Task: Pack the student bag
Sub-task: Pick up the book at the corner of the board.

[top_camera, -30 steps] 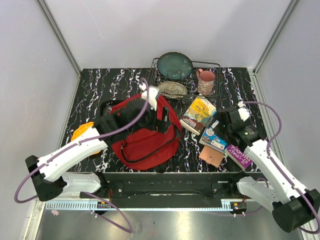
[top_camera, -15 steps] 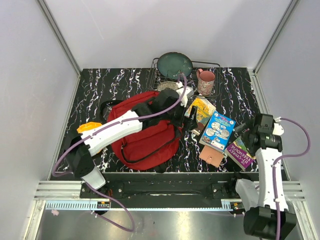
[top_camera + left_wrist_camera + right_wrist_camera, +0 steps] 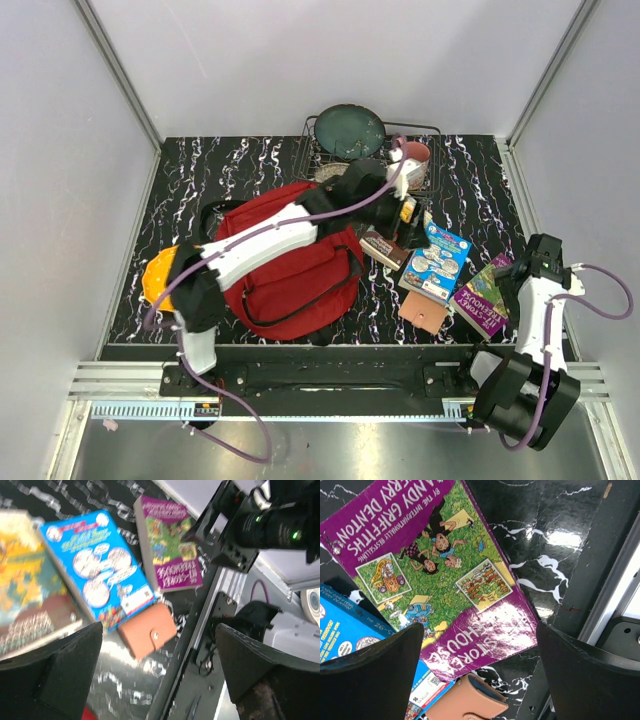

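Note:
The red student bag (image 3: pixel 290 265) lies at the table's left-middle, with my left arm stretched across it. My left gripper (image 3: pixel 404 214) is open and empty, hovering over the yellow book (image 3: pixel 381 246) just right of the bag. Its wrist view shows the open gripper (image 3: pixel 160 675) above the yellow book (image 3: pixel 25 590), a blue book (image 3: pixel 95 575), a purple book (image 3: pixel 172 550) and a brown wallet (image 3: pixel 150 636). My right gripper (image 3: pixel 524 272) is open and empty at the right edge. In its wrist view the gripper (image 3: pixel 480 680) is above the purple book (image 3: pixel 435 570).
The blue book (image 3: pixel 437 260), purple book (image 3: pixel 483 300) and wallet (image 3: pixel 422 313) lie right of the bag. A wire rack (image 3: pixel 318 150) at the back holds a green plate (image 3: pixel 350 130) and a pink mug (image 3: pixel 413 160). An orange object (image 3: pixel 155 275) sits left of the bag.
My left gripper has swung right, from over the bag's top to over the yellow book. My right arm has drawn back from the books to the table's right edge.

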You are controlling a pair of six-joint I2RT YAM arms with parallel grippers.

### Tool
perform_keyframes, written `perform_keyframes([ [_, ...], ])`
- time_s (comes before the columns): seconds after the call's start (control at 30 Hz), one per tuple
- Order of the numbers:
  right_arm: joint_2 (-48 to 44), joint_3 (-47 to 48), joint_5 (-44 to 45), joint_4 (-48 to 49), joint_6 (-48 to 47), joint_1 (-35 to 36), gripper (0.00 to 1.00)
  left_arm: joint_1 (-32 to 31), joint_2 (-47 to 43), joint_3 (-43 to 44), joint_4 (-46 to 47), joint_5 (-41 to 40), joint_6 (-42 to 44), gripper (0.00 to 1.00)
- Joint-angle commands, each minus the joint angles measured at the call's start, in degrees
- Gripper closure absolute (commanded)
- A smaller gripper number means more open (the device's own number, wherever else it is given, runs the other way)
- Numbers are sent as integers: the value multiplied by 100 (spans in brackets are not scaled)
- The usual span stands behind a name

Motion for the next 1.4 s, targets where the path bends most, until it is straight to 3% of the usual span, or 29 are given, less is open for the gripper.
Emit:
perform_keyframes([
  [0.0, 43, 104, 608, 202, 25, -129, 0, 4, 1071, 1517, 330, 942, 142, 1],
  [0.23, 455, -72, 741, 605, 333, -428, 0, 4, 2302, 2084, 971, 1144, -174, 1],
  [0.37, 754, -483, 56, 1133, 219, -1068, 0, -40, 2856, 2163, 1630, 1127, -491, 1],
  [0.53, 1018, -810, -631, 1889, -247, -1536, 0, -172, 3841, 2997, 1710, 1434, -729, 1],
  [0.83, 1677, -959, -2537, 2733, -1108, -1536, 4, -453, 4245, 3147, 2264, 1487, -1001, 1],
  [1.0, 1240, -1047, -2933, 2804, -1249, -1545, 7, -611, 4615, 3569, 2053, 1531, -1150, 1],
  [1.2, 711, -1144, -3153, 2777, -1223, -1536, 7, -664, 4949, 3658, 1351, 1005, -1344, 1],
  [1.37, 684, -1153, -3311, 2777, -1302, -1545, 7, -673, 4538, 2852, 1357, 257, -1335, 1],
])
